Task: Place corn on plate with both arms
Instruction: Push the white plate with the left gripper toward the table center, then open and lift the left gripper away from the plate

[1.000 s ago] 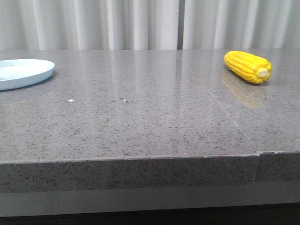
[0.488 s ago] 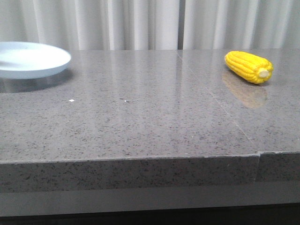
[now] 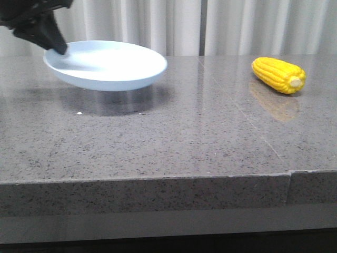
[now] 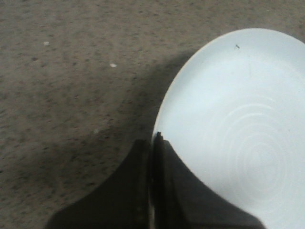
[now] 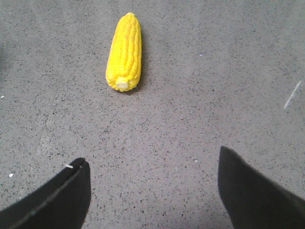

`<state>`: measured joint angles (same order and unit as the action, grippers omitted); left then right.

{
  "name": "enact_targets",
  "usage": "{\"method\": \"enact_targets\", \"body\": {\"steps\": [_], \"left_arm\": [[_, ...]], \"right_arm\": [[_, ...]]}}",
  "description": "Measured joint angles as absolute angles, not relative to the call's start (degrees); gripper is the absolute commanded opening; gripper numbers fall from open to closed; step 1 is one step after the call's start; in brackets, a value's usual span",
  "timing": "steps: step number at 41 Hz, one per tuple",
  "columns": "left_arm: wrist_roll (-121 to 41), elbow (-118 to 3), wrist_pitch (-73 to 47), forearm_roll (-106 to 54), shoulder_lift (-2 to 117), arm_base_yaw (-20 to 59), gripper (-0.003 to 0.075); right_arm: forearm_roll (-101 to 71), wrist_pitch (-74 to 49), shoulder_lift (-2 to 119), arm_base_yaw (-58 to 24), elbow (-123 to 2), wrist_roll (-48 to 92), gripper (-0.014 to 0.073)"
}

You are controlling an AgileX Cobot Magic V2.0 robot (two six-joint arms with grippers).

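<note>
Right, front view: the plate [image 3: 108, 65] is now airborne, tilted slightly, held at its left rim by the left end effector [image 3: 50, 45], shadow on the counter [image 3: 174, 142] under it. A second ago it sat flat at the far left edge of the frame; half a second ago it was already lifted and sliding in. So it has travelled rightward, toward the middle. The corn [image 3: 278, 75] hasn't budged: far right of the counter, stub end facing us, well apart from the plate.

Left wrist: left end effector [image 4: 153, 183] pinched narrow on the plate [image 4: 238, 124] rim, one finger above, one below. Plate is empty, concentric rings visible on its inside. Counter [image 4: 71, 86] below, dark shadow next to the rim.

Right wrist: right end effector [image 5: 152, 191] spread wide, holding nothing, hanging above bare counter [image 5: 190, 124]. Corn [image 5: 125, 51] lies ahead of the fingers, stub end towards them, not touching.

My read: left arm is bringing the plate to the middle, which shortens the carry. Corn pick not yet started; right arm needs to advance and descend, then close across the cob.
</note>
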<state>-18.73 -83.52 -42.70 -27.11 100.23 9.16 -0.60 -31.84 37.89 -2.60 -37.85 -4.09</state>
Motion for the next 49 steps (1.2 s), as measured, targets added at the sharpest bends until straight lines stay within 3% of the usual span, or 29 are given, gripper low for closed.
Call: {"method": "enact_targets", "body": {"steps": [12,25,28,35,38,41,49], "left_arm": [[-18.73,-83.52,-37.06,-27.46,101.33,17.15,-0.0020],[-18.86,-83.52,-36.13,-28.39,106.84,18.11,-0.0012],[-18.86,-83.52,-36.25,-28.39,107.17,18.11,0.0053],[-18.86,-83.52,-36.36,-28.39,107.17,18.11,0.0353],[-18.86,-83.52,-36.45,-28.39,107.17,18.11,0.0440],[-18.86,-83.52,-36.62,-28.20,107.17,18.11,0.0472],[-18.86,-83.52,-39.18,-23.82,103.83,17.90,0.0473]], "right_arm": [[-0.60,-31.84,37.89,-2.60,-37.85,-4.09,0.0579],[-0.60,-31.84,37.89,-2.60,-37.85,-4.09,0.0579],[-0.60,-31.84,37.89,-2.60,-37.85,-4.09,0.0579],[-0.60,-31.84,37.89,-2.60,-37.85,-4.09,0.0579],[-0.60,-31.84,37.89,-2.60,-37.85,-4.09,0.0579],[-0.60,-31.84,37.89,-2.60,-37.85,-4.09,0.0579],[-0.60,-31.84,37.89,-2.60,-37.85,-4.09,0.0579]]}}
